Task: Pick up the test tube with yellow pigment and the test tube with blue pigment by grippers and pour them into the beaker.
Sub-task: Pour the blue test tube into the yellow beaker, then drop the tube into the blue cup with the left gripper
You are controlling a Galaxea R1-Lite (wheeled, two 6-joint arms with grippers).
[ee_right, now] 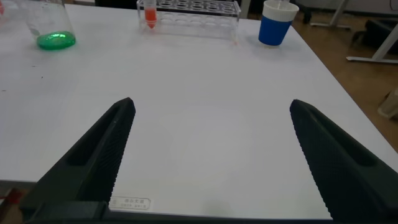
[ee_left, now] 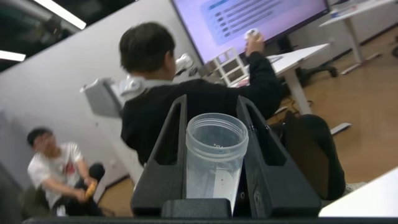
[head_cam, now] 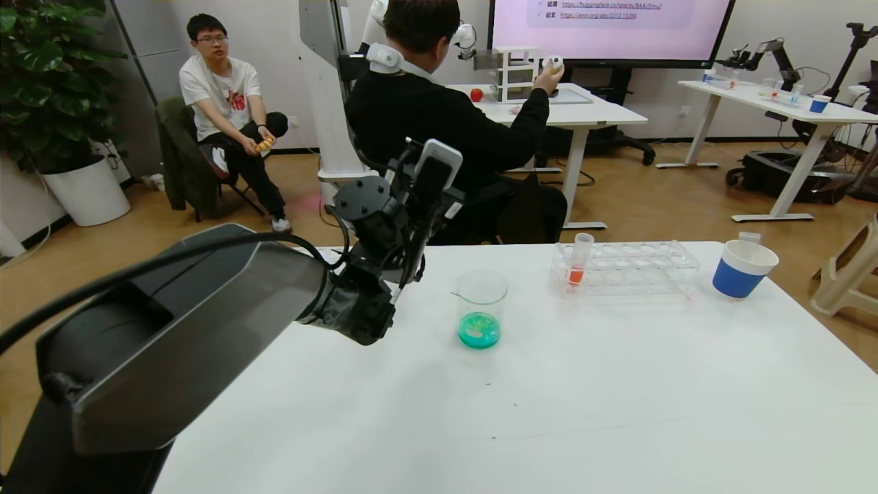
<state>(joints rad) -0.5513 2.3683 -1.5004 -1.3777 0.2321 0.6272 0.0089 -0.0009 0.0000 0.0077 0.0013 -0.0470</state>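
My left gripper (ee_left: 212, 101) is raised off the table's far left part and shut on a clear, empty test tube (ee_left: 214, 162), whose open mouth points towards the fingertips. No pigment colour shows in it, so I cannot tell whether it is the yellow or the blue tube. In the head view the left gripper (head_cam: 406, 206) stands up and left of the beaker (head_cam: 479, 307), apart from it. The beaker (ee_right: 53, 28) holds green-teal liquid. My right gripper (ee_right: 211, 106) hangs open over bare table, nothing between its fingers; it does not show in the head view.
A clear tube rack (head_cam: 625, 269) stands behind and right of the beaker, with one orange-red tube (head_cam: 578, 264) upright at its left end. A blue-and-white paper cup (head_cam: 742, 269) sits at the far right. A seated person in black is just beyond the table's far edge.
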